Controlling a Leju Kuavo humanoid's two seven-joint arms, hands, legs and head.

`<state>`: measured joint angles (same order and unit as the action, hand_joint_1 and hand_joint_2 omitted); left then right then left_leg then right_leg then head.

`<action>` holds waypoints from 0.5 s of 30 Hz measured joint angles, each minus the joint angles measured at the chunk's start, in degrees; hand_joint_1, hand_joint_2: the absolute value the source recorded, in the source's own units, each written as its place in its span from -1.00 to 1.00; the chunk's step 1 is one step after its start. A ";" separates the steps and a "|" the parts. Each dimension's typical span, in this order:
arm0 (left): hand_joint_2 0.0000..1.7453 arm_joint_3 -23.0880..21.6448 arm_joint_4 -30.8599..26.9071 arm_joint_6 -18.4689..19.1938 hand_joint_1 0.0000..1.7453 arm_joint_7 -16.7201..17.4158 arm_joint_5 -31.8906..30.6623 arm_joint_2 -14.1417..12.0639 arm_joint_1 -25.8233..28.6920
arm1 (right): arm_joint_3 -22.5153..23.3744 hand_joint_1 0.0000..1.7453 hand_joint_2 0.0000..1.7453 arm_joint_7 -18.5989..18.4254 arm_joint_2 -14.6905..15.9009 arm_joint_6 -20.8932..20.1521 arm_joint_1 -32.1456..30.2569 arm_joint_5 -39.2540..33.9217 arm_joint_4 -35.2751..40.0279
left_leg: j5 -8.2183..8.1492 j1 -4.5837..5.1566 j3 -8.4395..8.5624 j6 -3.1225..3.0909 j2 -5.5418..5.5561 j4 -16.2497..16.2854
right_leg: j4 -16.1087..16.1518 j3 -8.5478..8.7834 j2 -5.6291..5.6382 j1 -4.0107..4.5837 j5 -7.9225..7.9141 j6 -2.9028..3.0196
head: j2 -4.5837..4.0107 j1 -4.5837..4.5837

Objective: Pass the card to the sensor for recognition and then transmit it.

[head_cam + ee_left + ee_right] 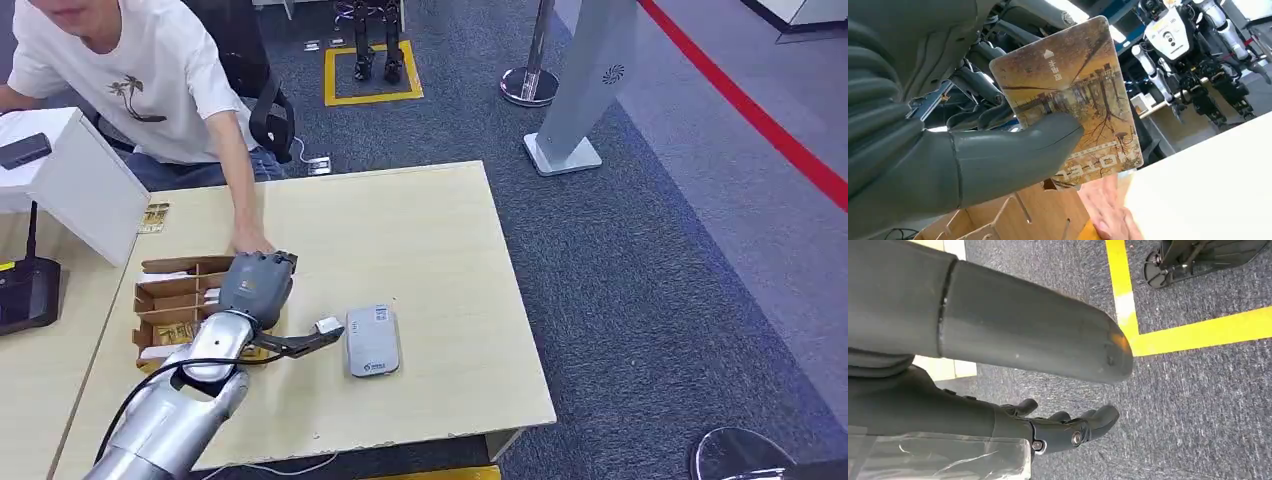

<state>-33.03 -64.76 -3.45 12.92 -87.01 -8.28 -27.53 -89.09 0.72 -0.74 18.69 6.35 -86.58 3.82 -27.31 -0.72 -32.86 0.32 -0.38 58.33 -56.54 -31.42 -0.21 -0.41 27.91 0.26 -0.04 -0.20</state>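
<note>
My left hand [257, 288] hovers over the table's left part, beside a wooden card box [165, 300]. It pinches a golden-brown picture card [1073, 85] between the thumb [1008, 155] and the fingers behind it. In the head view the pale wrist camera sits just left of the grey-white sensor [372, 340], which lies flat on the table. My right hand [1013, 335] hangs over the carpet with fingers loosely apart and nothing in it.
A person in a white shirt [140, 80] sits at the far left and rests a hand [250, 243] by the box's far edge. A white box [70, 180] and a black device [25, 295] stand on the left. The table [430, 240] lies bare to the right.
</note>
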 joint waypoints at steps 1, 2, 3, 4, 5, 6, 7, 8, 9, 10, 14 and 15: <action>1.00 -0.04 0.04 0.00 1.00 0.00 0.00 0.07 0.00 | 0.00 -1.00 1.00 0.00 0.00 -0.04 0.00 0.00 0.02 | 0.00 0.00 0.00 0.00 0.00 0.00 | 0.00 0.00 0.00 0.00 0.00 0.00 | 0.00 0.00; 1.00 -0.13 0.20 -0.04 1.00 0.00 -0.02 0.26 0.00 | 0.00 -1.00 1.00 0.00 0.00 -0.07 0.00 0.00 0.02 | 0.00 0.00 0.00 0.00 0.00 0.00 | 0.00 0.00 0.00 0.00 0.00 0.00 | 0.00 0.00; 1.00 -0.22 0.42 -0.15 1.00 0.00 -0.04 0.42 0.01 | 0.00 -1.00 1.00 0.00 0.00 -0.24 0.00 0.00 0.04 | 0.00 0.00 0.00 0.00 0.00 0.00 | 0.00 0.00 0.00 0.00 0.00 0.00 | 0.00 0.00; 1.00 -0.30 0.63 -0.24 1.00 0.00 -0.07 0.55 0.02 | 0.00 -1.00 1.00 0.00 0.00 -0.33 0.01 0.00 0.04 | 0.00 0.00 0.00 0.00 0.01 0.00 | 0.00 0.00 -0.01 0.00 0.00 0.00 | 0.00 0.00; 1.00 -0.39 0.83 -0.28 1.00 0.00 -0.07 0.70 0.01 | 0.00 -1.00 1.00 0.00 0.00 -0.48 0.01 0.00 0.05 | 0.00 0.00 0.00 0.00 0.00 0.00 | 0.00 0.00 -0.01 0.00 0.00 0.00 | 0.00 0.00; 1.00 -0.44 0.96 -0.37 1.00 0.00 -0.07 0.83 0.01 | 0.00 -1.00 1.00 0.00 0.00 -0.52 0.01 0.00 0.07 | 0.00 0.00 0.00 0.00 0.00 0.00 | 0.00 0.00 0.00 0.00 0.00 0.00 | 0.00 0.00; 1.00 -0.50 1.14 -0.46 1.00 0.00 -0.07 0.96 0.01 | 0.00 -1.00 1.00 0.00 0.00 -0.52 0.00 0.00 0.07 | 0.00 0.00 0.00 0.00 0.00 0.00 | 0.00 0.00 0.00 0.00 0.00 0.00 | 0.00 0.00; 1.00 -0.59 1.29 -0.61 1.00 0.00 -0.07 1.03 0.01 | 0.00 -1.00 1.00 0.00 0.00 -0.50 0.00 0.00 0.07 | 0.00 0.00 0.00 0.00 0.00 0.00 | 0.00 0.00 0.00 0.00 0.00 0.00 | 0.00 0.00; 1.00 -0.66 1.44 -0.79 1.00 0.00 -0.02 1.09 0.02 | 0.00 -1.00 1.00 0.00 0.00 -0.50 0.01 0.00 0.07 | 0.00 0.00 0.00 0.00 0.00 0.00 | 0.00 0.00 0.00 0.00 0.00 0.00 | 0.00 0.00; 1.00 -0.72 1.60 -1.05 1.00 0.00 0.00 1.20 0.06 | 0.00 -1.00 1.00 0.00 0.00 -0.50 0.01 -0.02 0.07 | 0.00 0.00 0.00 0.00 0.00 0.00 | 0.00 0.00 0.00 0.00 0.00 0.00 | 0.00 0.00; 1.00 -1.36 1.62 -3.41 1.00 -0.63 -0.07 1.92 1.11 | 0.00 -1.00 1.00 -0.11 0.00 -0.46 -0.01 -0.09 0.07 | 0.00 0.01 -0.01 0.00 0.01 0.00 | 0.00 0.01 -0.01 0.00 0.00 0.00 | 0.00 0.00; 1.00 -1.46 1.33 -3.83 1.00 -0.63 -0.20 2.36 1.61 | 0.00 -1.00 1.00 -0.11 0.00 -0.42 0.00 -0.09 0.09 | 0.00 0.00 -0.01 0.00 0.00 0.00 | 0.00 0.00 0.00 0.00 0.00 0.00 | 0.00 0.00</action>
<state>-34.49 -63.43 -7.28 12.28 -87.21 -5.92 -25.91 -89.09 0.61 -0.74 18.27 6.35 -86.66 3.91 -27.32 -0.72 -32.87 0.32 -0.38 58.33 -56.54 -31.41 -0.21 -0.41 27.91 0.26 -0.04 -0.20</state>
